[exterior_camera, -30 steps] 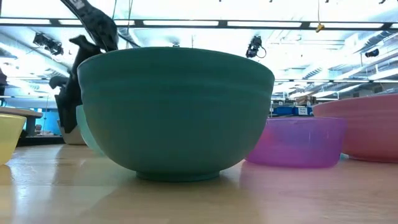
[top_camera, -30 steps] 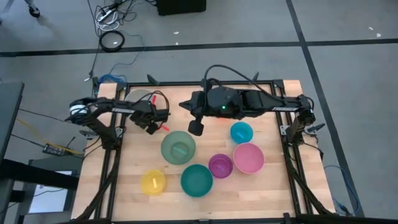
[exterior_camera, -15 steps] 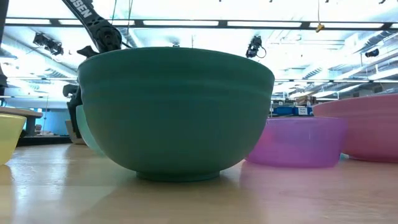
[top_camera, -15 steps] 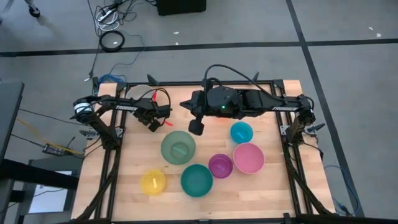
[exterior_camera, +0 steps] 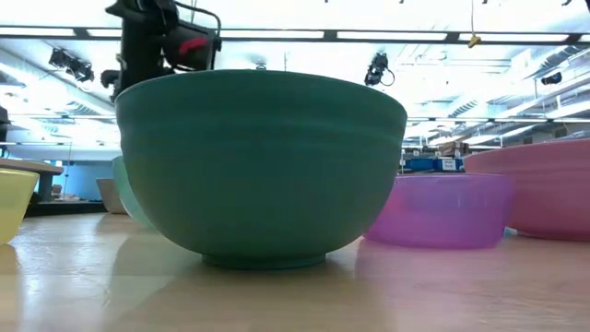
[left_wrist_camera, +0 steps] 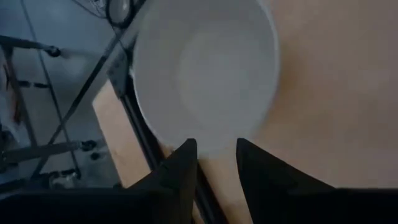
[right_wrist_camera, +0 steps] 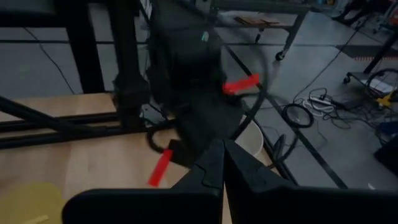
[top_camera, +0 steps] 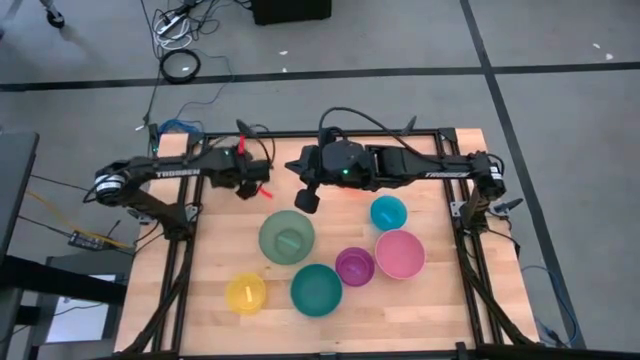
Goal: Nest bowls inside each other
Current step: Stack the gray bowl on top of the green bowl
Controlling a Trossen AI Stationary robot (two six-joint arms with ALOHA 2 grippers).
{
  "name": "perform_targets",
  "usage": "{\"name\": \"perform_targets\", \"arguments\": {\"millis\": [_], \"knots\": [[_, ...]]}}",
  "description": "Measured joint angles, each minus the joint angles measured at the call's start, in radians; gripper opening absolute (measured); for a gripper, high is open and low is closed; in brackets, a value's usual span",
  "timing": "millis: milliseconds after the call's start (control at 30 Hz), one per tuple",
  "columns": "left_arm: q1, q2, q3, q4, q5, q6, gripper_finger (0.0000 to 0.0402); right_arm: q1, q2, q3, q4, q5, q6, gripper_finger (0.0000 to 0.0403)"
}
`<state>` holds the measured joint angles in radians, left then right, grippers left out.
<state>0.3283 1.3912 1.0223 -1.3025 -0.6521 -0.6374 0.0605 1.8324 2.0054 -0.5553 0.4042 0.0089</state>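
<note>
Progress: the nesting is barely begun, by the look of it. In the high view six round plastic bowls sit apart on the table, none fully stacked; only the large sage green plastic bowl (top_camera: pixel 287 237) seems to hold something small and green, too small to identify.
Bowls on the near half: the small yellow plastic bowl (top_camera: pixel 246 293) at near left, the large teal plastic bowl (top_camera: pixel 316 289) beside it, the small purple plastic bowl (top_camera: pixel 354 266) touching or just beside the large pink plastic bowl (top_camera: pixel 400 253), and the small cyan-blue plastic bowl (top_camera: pixel 388 212) just beyond the pink one.
Grey-white bowl: the large grey-white plastic bowl (left_wrist_camera: pixel 205 65) lies at the far left edge of the table, directly under the left arm.
Orange bowl: not visible in any view.
Left gripper: the left gripper (left_wrist_camera: pixel 214 163) hangs above the grey-white bowl's rim, fingers apart, holding nothing.
Right gripper: the right gripper (top_camera: pixel 307 199) hovers over the far middle of the table, fingers pressed together, empty.
Left to do: nearly everything, judging by the spread of bowls.
Surface: a pale wooden tabletop (top_camera: pixel 420 310) in a black metal frame.
Room: grey floor with dark seams, loose cables (top_camera: pixel 180 65) beyond the far edge; ceiling strip lights (exterior_camera: pixel 387 35) in the low view.
</note>
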Motion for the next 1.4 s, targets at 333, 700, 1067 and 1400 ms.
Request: {"name": "perform_targets", "arguments": {"millis": [333, 700, 1067, 1400], "knots": [[0.19, 0.091, -0.028, 0.24, -0.013, 0.226, 0.0122, -0.005, 0.0, -0.036, 0.01, -0.003, 0.041, 0.0001], [0.234, 0.228, -0.098, 0.314, 0.176, 0.28, 0.0122, -0.002, 0.0, -0.036, 0.01, -0.002, 0.041, 0.0001], [0.159, 0.233, -0.058, 0.496, 0.324, 0.298, 0.0122, -0.002, 0.0, -0.036, 0.009, -0.001, 0.041, 0.0001], [0.09, 0.231, 0.128, 0.425, 0.32, 0.319, 0.0122, -0.002, 0.0, -0.036, 0.008, -0.001, 0.041, 0.0001]]}}
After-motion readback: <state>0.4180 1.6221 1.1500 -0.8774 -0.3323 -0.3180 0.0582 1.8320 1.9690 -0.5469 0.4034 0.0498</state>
